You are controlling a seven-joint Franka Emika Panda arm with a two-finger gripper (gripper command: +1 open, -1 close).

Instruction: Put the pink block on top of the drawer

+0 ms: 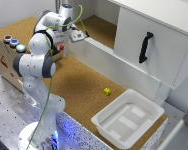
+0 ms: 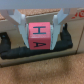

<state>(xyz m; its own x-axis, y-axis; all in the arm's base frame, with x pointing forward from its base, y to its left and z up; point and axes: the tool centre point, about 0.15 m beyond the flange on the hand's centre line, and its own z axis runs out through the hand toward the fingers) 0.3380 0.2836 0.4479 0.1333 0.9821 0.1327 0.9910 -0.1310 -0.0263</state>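
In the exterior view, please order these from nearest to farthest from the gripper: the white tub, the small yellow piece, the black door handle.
Measured from the gripper:
1. Small yellow piece, on the cork surface, lower in the view.
2. Black door handle, on the white door, toward the exterior view's right.
3. White tub, at the lower right corner of the cork surface.

The arm [image 1: 41, 55] stretched toward the far cork surface, gripper [image 2: 40, 34] angled down, fingers [image 2: 21, 31] clamped on the pink block [image 2: 39, 32].
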